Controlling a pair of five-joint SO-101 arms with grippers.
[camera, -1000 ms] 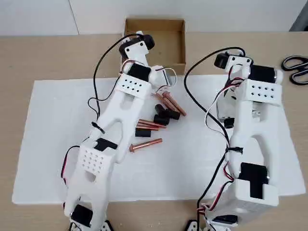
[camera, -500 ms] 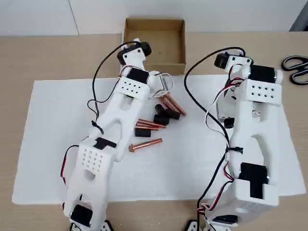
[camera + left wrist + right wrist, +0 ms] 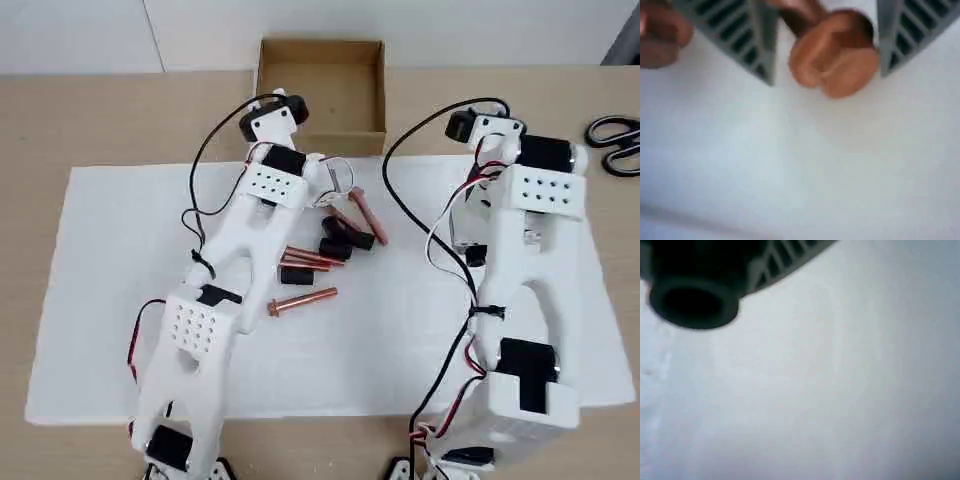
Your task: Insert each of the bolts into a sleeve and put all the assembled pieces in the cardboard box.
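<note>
A copper bolt (image 3: 362, 209) lies just above the middle of the high view, its head end up by the left gripper (image 3: 340, 185). In the left wrist view the bolt's head (image 3: 835, 57) sits between the ribbed fingers (image 3: 740, 35), which are open on either side of it, over the white foam sheet (image 3: 120, 260). A second bolt (image 3: 662, 35) shows outside one finger.

Below and left of the first bolt are several short sleeves (image 3: 336, 242), bunched together. Further down lie a pair of bolts (image 3: 312, 259) side by side, one more sleeve (image 3: 297, 274) touching their left ends, and a single bolt (image 3: 302, 301) lower still, apart from the rest.

The right gripper (image 3: 470, 245) hangs under its arm at centre right of the high view, low over the foam. It is pinching a black sleeve (image 3: 692, 302), and in the right wrist view the sleeve's open bore faces the camera, with a ribbed finger (image 3: 785, 257) against it.

The cardboard box (image 3: 322, 45) stands at top centre on the wooden table (image 3: 100, 110), just beyond the foam's far edge and near the left gripper. Scissors (image 3: 612, 140) lie at the far upper right.
</note>
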